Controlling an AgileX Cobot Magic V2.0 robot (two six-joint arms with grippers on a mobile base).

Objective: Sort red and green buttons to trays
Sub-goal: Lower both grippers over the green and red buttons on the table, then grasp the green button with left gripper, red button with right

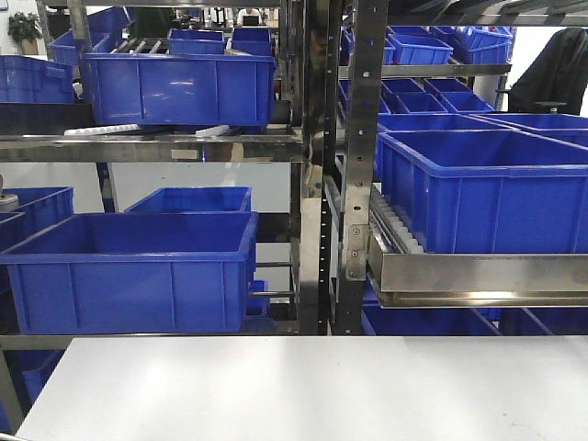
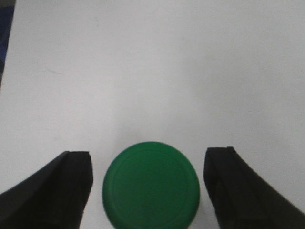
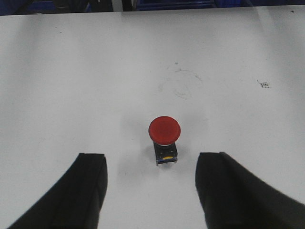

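While the green button (image 2: 150,186) sits squarely between the spread fingers of the left gripper (image 2: 148,155), a sliver of table shows on each side of its cap and neither finger touches it. Its body is hidden under the cap. A good grasp, I judge, means lowering past the dome and closing evenly on the body, so it cannot squirt out. The right gripper (image 3: 152,160) is likewise wide open, with the red button (image 3: 164,130) upright just ahead of its tips, centred and untouched. Around both, the white table (image 3: 71,71) shows only faint scuffs, leaving free room sideways. Beyond its far edge stand steel racks (image 1: 317,184) of blue crates (image 1: 129,266); lifts should stay short of them. Neither tray is in view.
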